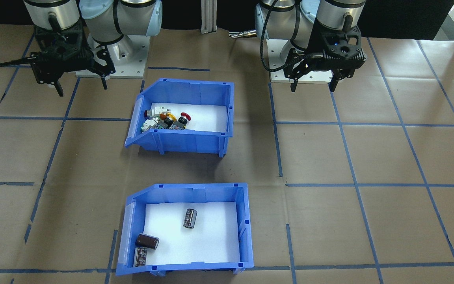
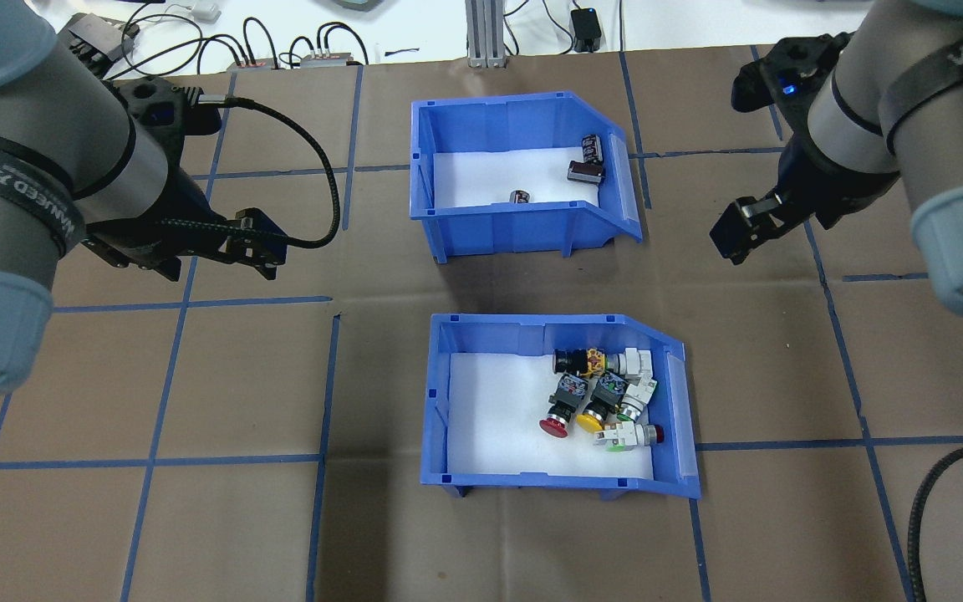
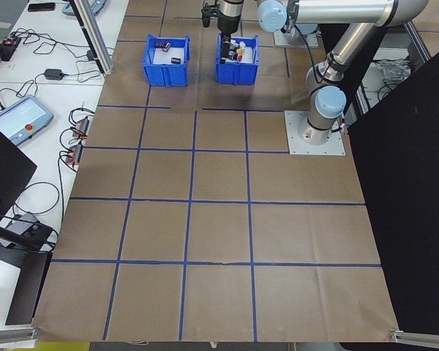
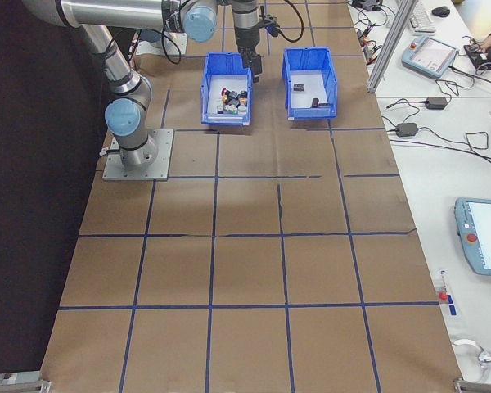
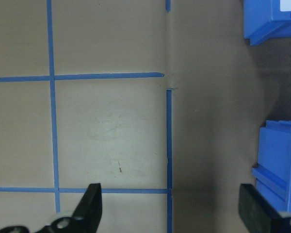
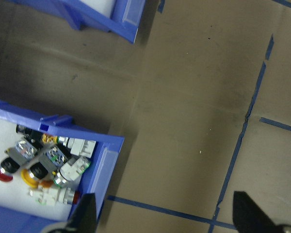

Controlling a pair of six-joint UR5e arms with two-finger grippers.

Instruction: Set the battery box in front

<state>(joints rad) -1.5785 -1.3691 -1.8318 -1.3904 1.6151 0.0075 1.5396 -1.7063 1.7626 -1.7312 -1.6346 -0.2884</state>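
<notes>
While both arms are hovering above the table with nothing in their fingers, the battery box (image 2: 523, 188) is sitting on the far side of the table from the robot, beyond the switch bin (image 2: 557, 410), which is lying closer to the robot's base. If "front" means the robot's side, the step in hand looks like a reach over or around the switch bin to the battery box, and doing it well is likely a matter of gripping a straight side or back wall rather than the sloped cut-away lip, lifting level so the three loose cylinders are not rolling out. The left gripper (image 5: 174, 208) is holding its fingers spread wide over bare brown paper, with the corners of both bins just showing at the edge of its wrist view. The right gripper (image 6: 165, 213) is likewise spread open, hanging beside the switch bin's sloped end, with only a corner of the battery box showing at the top of its view. Neither set of fingers is touching the box; both are standing well apart from it.
</notes>
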